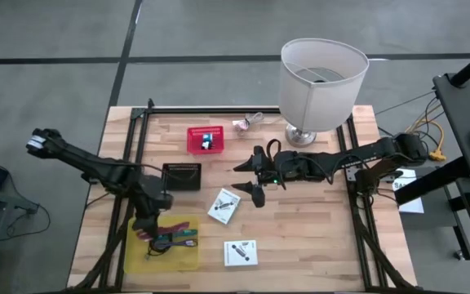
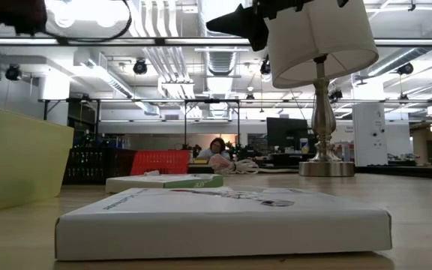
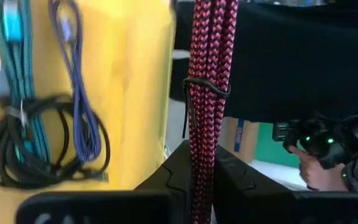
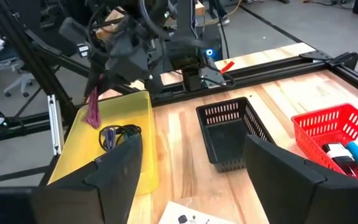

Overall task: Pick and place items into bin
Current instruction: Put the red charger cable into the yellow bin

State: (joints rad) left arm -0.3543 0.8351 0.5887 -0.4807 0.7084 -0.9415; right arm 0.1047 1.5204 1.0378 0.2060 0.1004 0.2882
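Right now I see the magenta braided cable (image 3: 207, 74) pinched in my left gripper (image 1: 147, 231) above the yellow bin (image 1: 137, 260), where teal, purple and black cables (image 3: 36, 124) lie. My right gripper (image 1: 250, 178) hangs wide over mid-table, near a white card (image 1: 223, 206), black basket (image 4: 232, 134) and red basket (image 1: 205, 140).

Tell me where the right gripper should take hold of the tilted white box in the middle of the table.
Take the white box across its short width, at mid-length, coming straight down. It lies flat and thin on the table, turned diagonally, so probably swivel the open right gripper to straddle its long edges.
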